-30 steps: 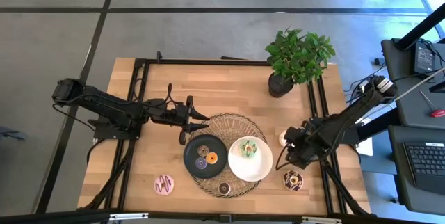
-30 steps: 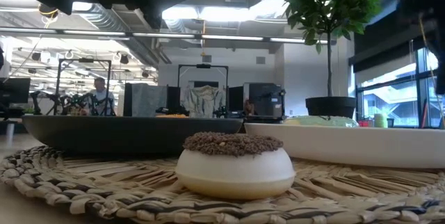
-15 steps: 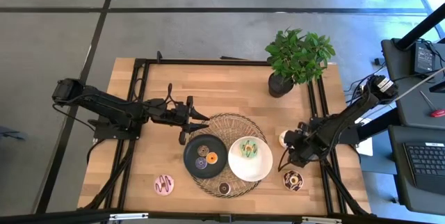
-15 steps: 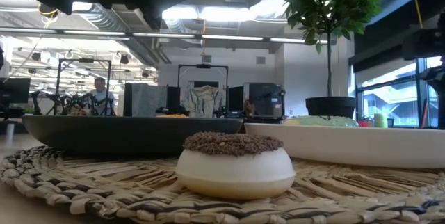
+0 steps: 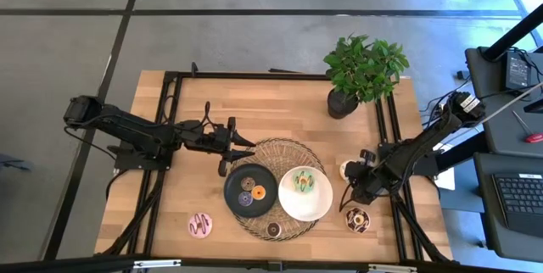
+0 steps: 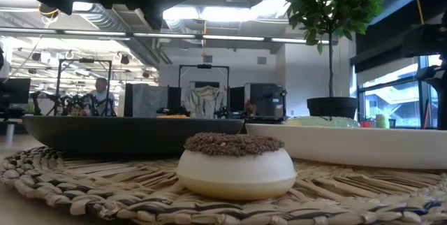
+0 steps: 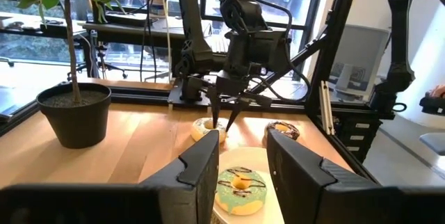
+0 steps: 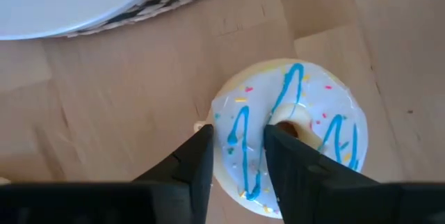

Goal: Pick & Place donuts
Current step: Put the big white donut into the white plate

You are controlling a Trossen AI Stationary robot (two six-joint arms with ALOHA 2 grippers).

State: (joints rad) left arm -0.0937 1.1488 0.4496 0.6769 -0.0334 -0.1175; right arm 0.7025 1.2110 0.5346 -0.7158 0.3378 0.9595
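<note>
Wooden table [image 5: 280, 112] under open-plan office lights: the right tool [image 8: 236, 156] hangs directly over the white, blue-striped donut [image 8: 292, 126] at three o'clock of the white plate [image 5: 318, 209], fingers narrow, straddling its near rim, not yet gripping. Left tool [image 5: 240, 142], partly open, waits at eleven o'clock.

The wooden table [image 5: 280, 108] bears a woven mat [image 5: 280, 150], potted plant [image 5: 363, 71], donuts [image 5: 200, 224].

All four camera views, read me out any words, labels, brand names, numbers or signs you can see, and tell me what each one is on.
No readable text in any view.
The donuts, black plate, white plate, woven mat and plant pot carry no lettering.
Monitor and keyboard beside the table: too small to read.
</note>
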